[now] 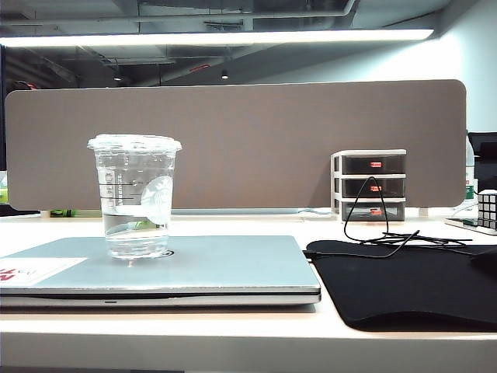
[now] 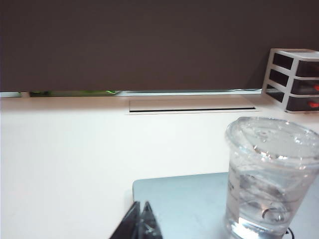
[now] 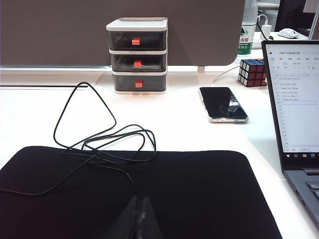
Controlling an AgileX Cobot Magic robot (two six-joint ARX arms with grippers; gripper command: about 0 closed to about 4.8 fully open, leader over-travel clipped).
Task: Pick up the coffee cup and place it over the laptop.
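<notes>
Coffee cup upright on the closed laptop, in the left half of the exterior view, base resting on the lid close to the round logo. Clear, with a flat clear lid, roughly half full of clear liquid.

Left gripper at the lower edge of the left wrist view, fingertips pressed together, nothing between them. Hanging above the near edge of the laptop, with the coffee cup apart from it toward the lower right of that frame, not touching.

Right gripper at the lower middle of the right wrist view, fingertips likewise together and empty, above the black mouse pad. Thin black cable looped on the white table and partly over the pad. Small drawer unit at the upper centre, a phone face up to its right, a colour cube behind it, an open second laptop at the right edge.

Neither gripper visible in the exterior view; mouse pad at its lower right, drawer unit behind.
</notes>
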